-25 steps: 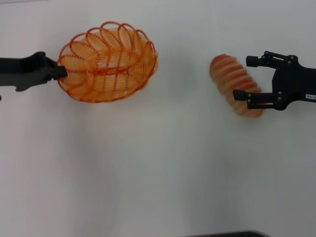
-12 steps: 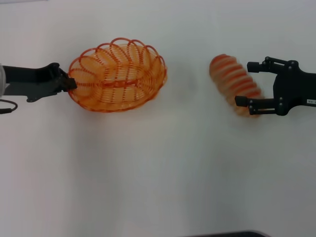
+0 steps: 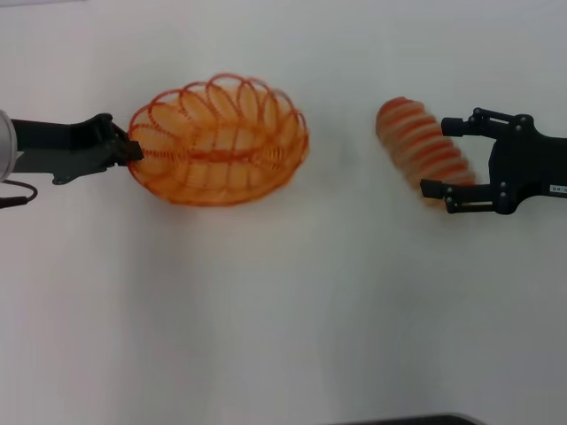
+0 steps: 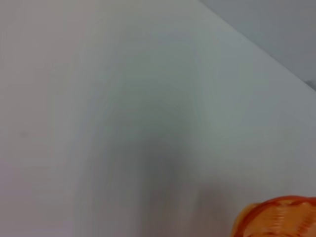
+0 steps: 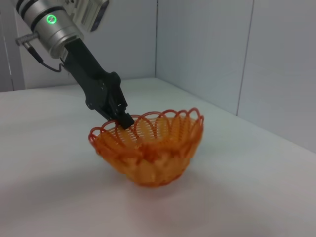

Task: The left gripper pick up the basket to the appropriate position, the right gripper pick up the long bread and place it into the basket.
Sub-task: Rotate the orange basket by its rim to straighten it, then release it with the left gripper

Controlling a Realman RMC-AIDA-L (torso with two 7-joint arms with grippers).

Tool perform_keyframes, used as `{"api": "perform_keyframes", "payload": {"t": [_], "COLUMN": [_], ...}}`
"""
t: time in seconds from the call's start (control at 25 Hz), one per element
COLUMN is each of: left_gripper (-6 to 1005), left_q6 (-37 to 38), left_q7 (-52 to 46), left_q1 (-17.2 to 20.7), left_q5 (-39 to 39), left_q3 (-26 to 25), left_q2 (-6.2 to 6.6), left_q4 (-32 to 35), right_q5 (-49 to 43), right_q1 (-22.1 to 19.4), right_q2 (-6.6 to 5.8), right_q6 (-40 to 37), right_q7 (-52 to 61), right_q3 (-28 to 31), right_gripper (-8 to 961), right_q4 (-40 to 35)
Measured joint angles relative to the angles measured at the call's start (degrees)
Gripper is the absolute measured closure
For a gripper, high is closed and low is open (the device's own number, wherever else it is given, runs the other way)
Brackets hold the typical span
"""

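White tabletop [image 3: 266,310] holds striped long bread [image 3: 421,146], seemingly ridged; orange basket [image 3: 221,142].

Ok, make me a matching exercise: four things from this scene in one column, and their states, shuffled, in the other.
1. basket
2. long bread
3. left pincer
4. right pincer

A. open, above the loaf's end
B. shut on the wire rim
C. lies on the table, striped
D. held by its rim, tilted

Pairs: 1-D, 2-C, 3-B, 4-A

No text can be read; the right gripper [image 3: 434,158] label seems illegible.
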Motion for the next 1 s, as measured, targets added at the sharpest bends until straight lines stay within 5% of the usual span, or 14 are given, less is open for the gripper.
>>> {"api": "perform_keyframes", "payload": {"t": [0.32,0.56,1.0], "left_gripper": [921,789,356], "left_q6": [-0.3,0.7,4.0], "left_q7": [-0.1,-0.1,0.1], "left_q1": [0.7,1.1,2.5], "left_q5": [-0.1,-0.9,-2.4], "left_q3": [0.2,0.0,-1.8], "left_q2": [0.00,0.00,0.38], "left_q4": [0.2,-0.2,4.6], "right_q5": [0.0,0.0,0.0], "right_q1": [-0.2,-0.3,0.0], "right_q2": [0.09,0.07,-0.03], "right_q6": [-0.1,-0.1,-0.1], "right_q7": [0.0,0.0,0.0], "right_q3": [-0.4,-0.5,-0.6], "right_gripper": [30,30,31], "right_q4": [0.0,0.0,0.1]}}
